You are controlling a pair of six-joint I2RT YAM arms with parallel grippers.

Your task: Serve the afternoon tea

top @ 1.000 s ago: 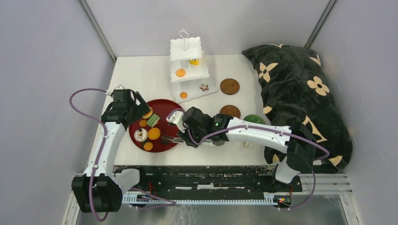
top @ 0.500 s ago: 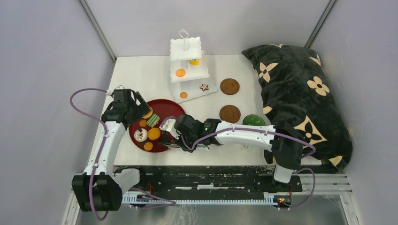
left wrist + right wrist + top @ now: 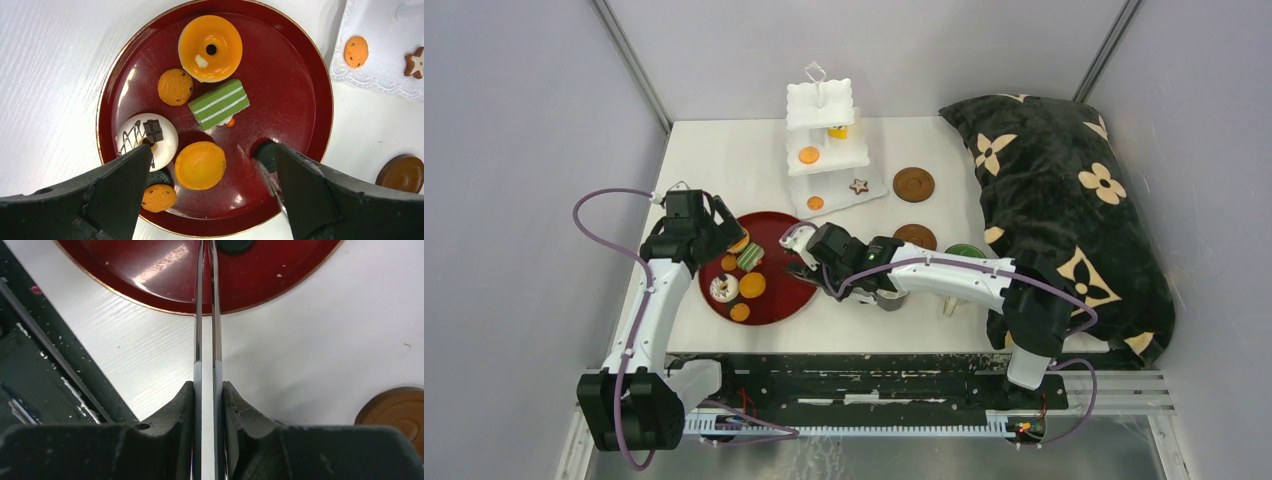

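Note:
The dark red tray holds an orange donut, a green striped cake, a white chocolate-topped donut, an orange disc and small orange cookies. My left gripper hangs open above the tray's far left edge, empty. My right gripper is shut on the metal tongs. The tongs' tips reach a dark round sweet on the tray's right side; I cannot tell if it is pinched. The white three-tier stand carries orange discs and a star cookie.
Two brown coasters lie right of the stand. A green mug sits partly behind my right arm. A big black flowered pillow fills the table's right side. The dark frame rail runs along the near edge.
My right gripper with the tongs swung left along the tray's near edge, then moved away from me to the tray's right side. My left arm has not moved.

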